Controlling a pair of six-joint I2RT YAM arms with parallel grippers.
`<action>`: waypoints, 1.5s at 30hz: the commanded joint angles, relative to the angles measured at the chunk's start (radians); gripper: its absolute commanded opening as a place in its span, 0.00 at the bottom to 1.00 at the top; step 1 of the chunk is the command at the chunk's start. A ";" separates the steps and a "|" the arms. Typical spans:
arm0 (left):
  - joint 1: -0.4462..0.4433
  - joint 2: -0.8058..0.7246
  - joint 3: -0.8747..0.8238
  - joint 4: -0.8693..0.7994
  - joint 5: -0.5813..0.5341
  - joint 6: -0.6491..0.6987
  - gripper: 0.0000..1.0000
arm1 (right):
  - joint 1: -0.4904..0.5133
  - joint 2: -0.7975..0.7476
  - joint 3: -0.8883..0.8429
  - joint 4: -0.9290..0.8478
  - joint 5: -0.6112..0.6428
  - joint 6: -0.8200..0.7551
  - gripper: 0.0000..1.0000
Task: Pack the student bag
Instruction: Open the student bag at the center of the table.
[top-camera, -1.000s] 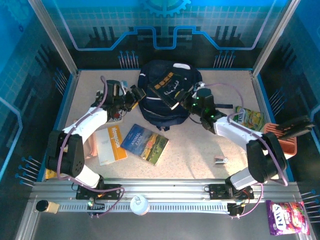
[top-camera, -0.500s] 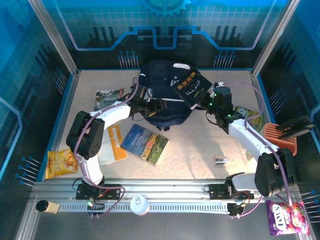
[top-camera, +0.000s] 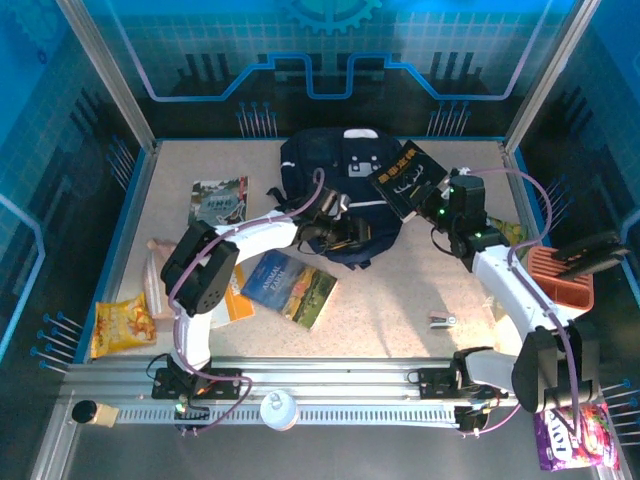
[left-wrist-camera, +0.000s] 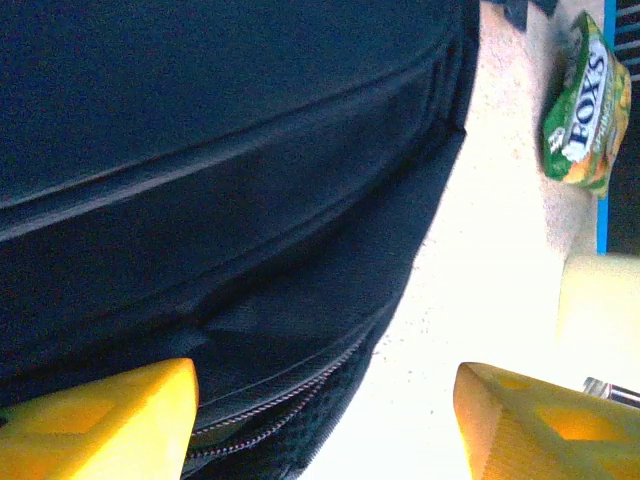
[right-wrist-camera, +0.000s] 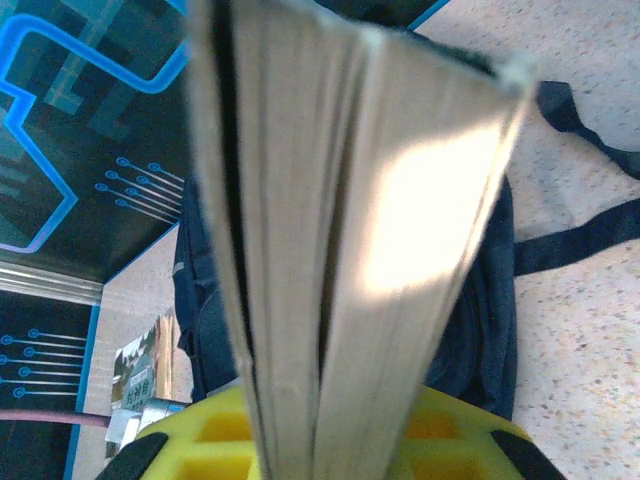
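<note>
My right gripper (top-camera: 432, 203) is pinched on the lower edge of a black book (top-camera: 405, 178), a rigid volume with gold lettering. In the right wrist view its pale page block (right-wrist-camera: 340, 200) stands edge-on above the yellow pads. The book hangs tilted over the right side of the student bag (top-camera: 340, 170), which lies at the far centre of the table (top-camera: 400, 300).

My left gripper (left-wrist-camera: 325, 420) is spread wide at the bag's near edge. One finger (left-wrist-camera: 95, 420) sits against the soft navy fabric beside a zip line (left-wrist-camera: 270, 425), and nothing is held.

Step in hand, as I judge it: loading this book. I cannot tell whether the zip is open. The next move calls for the left fingers to nip the limp flap and lift it, opening a mouth wide enough for a stiff, flat rectangle.
</note>
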 joint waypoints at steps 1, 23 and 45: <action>-0.023 0.004 0.105 -0.129 0.023 0.115 0.69 | -0.028 -0.059 -0.013 0.013 -0.007 -0.030 0.00; 0.007 0.267 0.601 -0.533 -0.301 1.073 0.69 | -0.087 -0.129 -0.020 -0.102 -0.011 -0.038 0.00; 0.008 0.448 0.776 -0.616 -0.438 1.246 0.64 | -0.094 -0.185 -0.009 -0.176 0.031 -0.041 0.00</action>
